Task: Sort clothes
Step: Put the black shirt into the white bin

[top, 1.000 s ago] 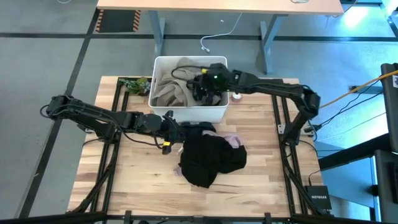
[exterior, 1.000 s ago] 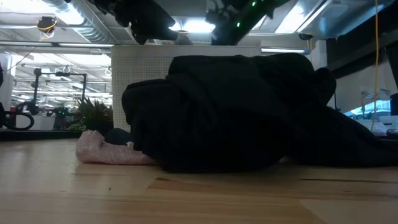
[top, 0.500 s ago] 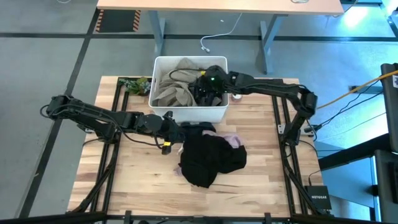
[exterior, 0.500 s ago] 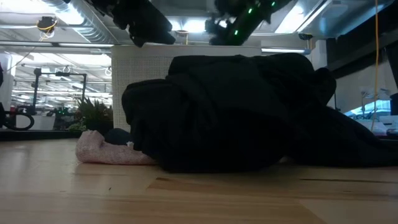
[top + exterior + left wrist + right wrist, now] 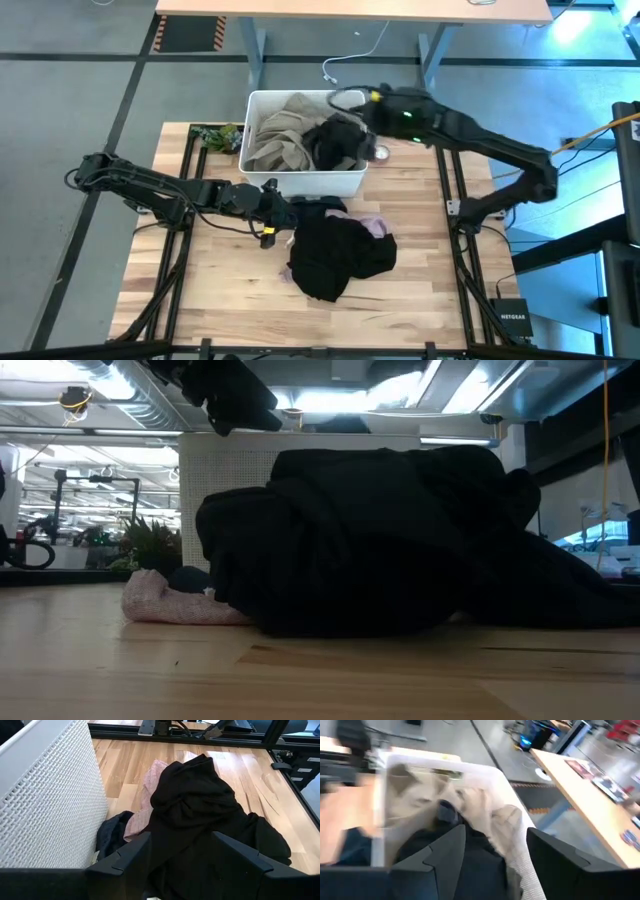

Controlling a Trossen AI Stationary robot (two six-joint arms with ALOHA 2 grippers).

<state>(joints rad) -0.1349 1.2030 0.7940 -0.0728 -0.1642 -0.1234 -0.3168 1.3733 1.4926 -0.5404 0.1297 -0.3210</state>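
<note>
Clothes lie split, beige [image 5: 275, 143] and dark [image 5: 335, 143] in the bin [image 5: 300, 184], black [image 5: 335, 255] and pink [image 5: 375, 224] on the table, so with both grippers, left [image 5: 290, 210] and right [image 5: 492, 865], spread empty, I judge the next pick is the black one.

Robotics lab; framed wooden table [image 5: 230, 300], concrete floor [image 5: 80, 90], ceiling ducts [image 5: 130, 395]

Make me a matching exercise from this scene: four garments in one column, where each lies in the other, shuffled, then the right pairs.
Things:
1. black garment
2. beige-khaki garment
3. light pink garment
4. small dark blue-grey garment

Places:
A. in the white bin
B. on top of the table's pile
C. against the bin's outer wall
D. partly under the black one

Pairs: 1-B, 2-A, 3-D, 4-C
</note>
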